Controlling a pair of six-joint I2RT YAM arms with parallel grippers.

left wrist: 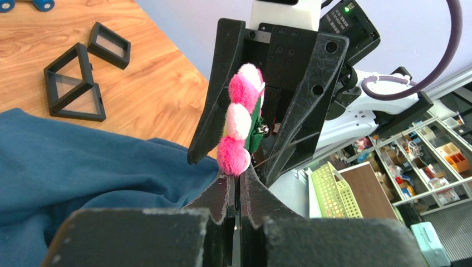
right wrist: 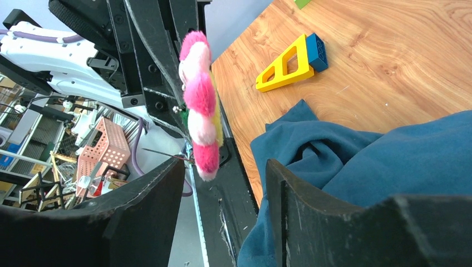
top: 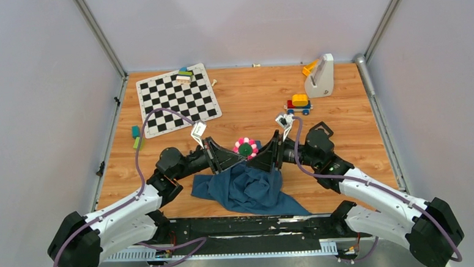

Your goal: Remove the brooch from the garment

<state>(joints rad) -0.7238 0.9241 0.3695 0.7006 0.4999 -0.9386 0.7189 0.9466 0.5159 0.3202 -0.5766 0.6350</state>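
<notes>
The brooch (left wrist: 239,119) is lifted off the table (top: 251,102), in the gap between the two grippers, just above the far edge of the garment (top: 247,191). In both wrist views it shows edge-on as a stack of pink and white fluffy petals with green at the middle, and no cloth touches it.

The left gripper (left wrist: 236,186) has its fingers pressed together with no gap, and their tips meet at the lowest pink petal, so the brooch seems to be pinched there by its rim. The right gripper (right wrist: 224,167) faces it from the other side with its fingers spread apart. The brooch sits just ahead of that opening and touches neither finger. A thin metal pin sticks out near the brooch's lower end in the right wrist view.

The garment lies crumpled in deep folds at the table's near edge, below both grippers.

Farther out, two black frames (left wrist: 75,83) rest on the wood beyond the cloth. A yellow triangular piece (right wrist: 284,69) touches a blue block (right wrist: 318,51). A chessboard (top: 178,103) is at the far left, and a toy car (top: 298,104) is at the far right.
</notes>
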